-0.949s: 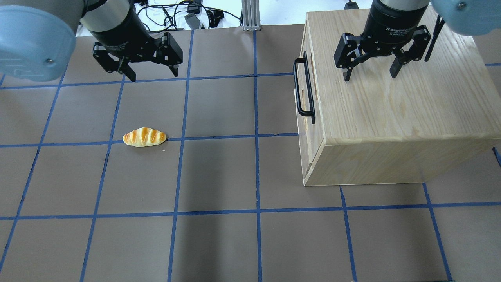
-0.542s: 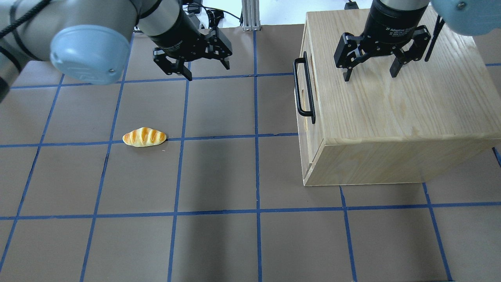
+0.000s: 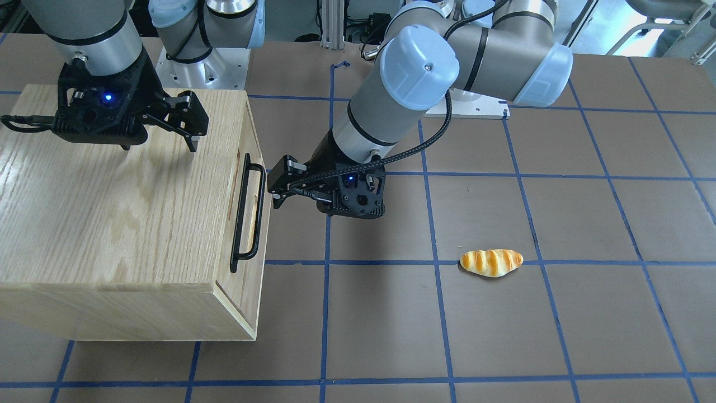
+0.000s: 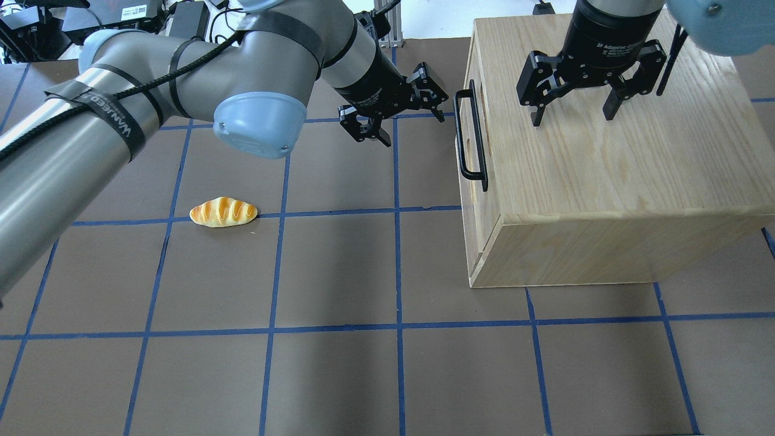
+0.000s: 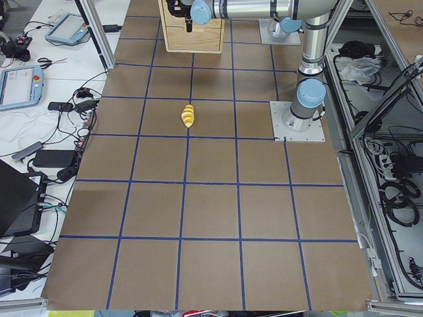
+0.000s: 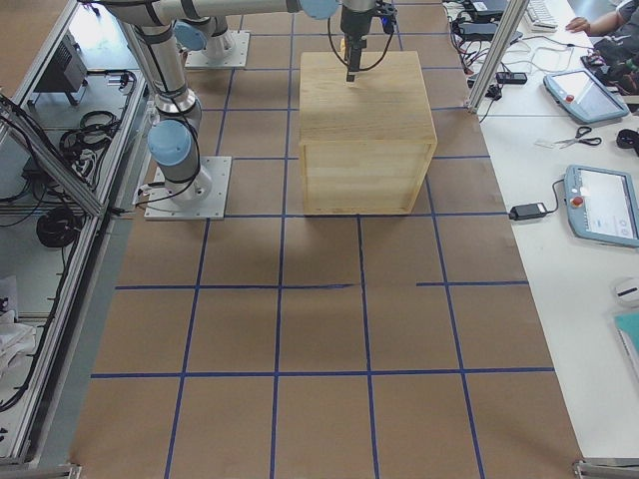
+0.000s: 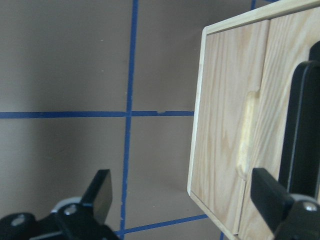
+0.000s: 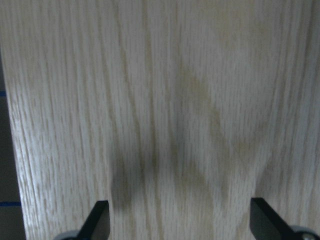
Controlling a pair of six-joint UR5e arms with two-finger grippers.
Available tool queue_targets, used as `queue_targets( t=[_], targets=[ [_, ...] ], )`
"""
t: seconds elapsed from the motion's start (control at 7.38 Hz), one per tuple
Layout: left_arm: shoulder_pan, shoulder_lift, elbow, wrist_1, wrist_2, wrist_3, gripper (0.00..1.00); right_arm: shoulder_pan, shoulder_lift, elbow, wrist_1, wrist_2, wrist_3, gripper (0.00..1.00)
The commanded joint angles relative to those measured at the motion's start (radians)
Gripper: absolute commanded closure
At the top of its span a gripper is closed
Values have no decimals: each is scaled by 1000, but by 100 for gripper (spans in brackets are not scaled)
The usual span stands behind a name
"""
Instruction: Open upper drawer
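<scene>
The upper drawer (image 4: 467, 194) sits flush in the front of the oak cabinet (image 4: 605, 181). Its long black bar handle (image 4: 471, 136) also shows in the front-facing view (image 3: 249, 212). My left gripper (image 4: 416, 129) is open and empty, a short way to the left of the handle's far end and not touching it. In the left wrist view the drawer's slot cutout (image 7: 245, 145) lies ahead on the right, between the fingers (image 7: 270, 197), and the handle farther right, beyond the right finger. My right gripper (image 4: 572, 118) is open and empty above the cabinet top.
A toy bread roll (image 4: 223, 212) lies on the brown mat at centre left, away from the cabinet. Blue tape lines grid the table. Cables and a metal post stand past the far edge.
My left arm has swung from the far left across the table to just beside the drawer handle. The right gripper, the cabinet and the roll have not moved.
</scene>
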Motion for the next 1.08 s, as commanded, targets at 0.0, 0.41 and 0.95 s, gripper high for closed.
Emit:
queue_targets(
  t=[0.0, 0.41, 0.95],
  targets=[
    [-31, -39, -1, 60, -18, -82, 0, 0, 0, -1, 0, 0, 1, 0],
    [-35, -49, -2, 64, -21, -85, 0, 0, 0, -1, 0, 0, 1, 0],
    [-37, -75, -4, 93, -12, -71, 0, 0, 0, 1, 0, 0, 1, 0]
  ],
)
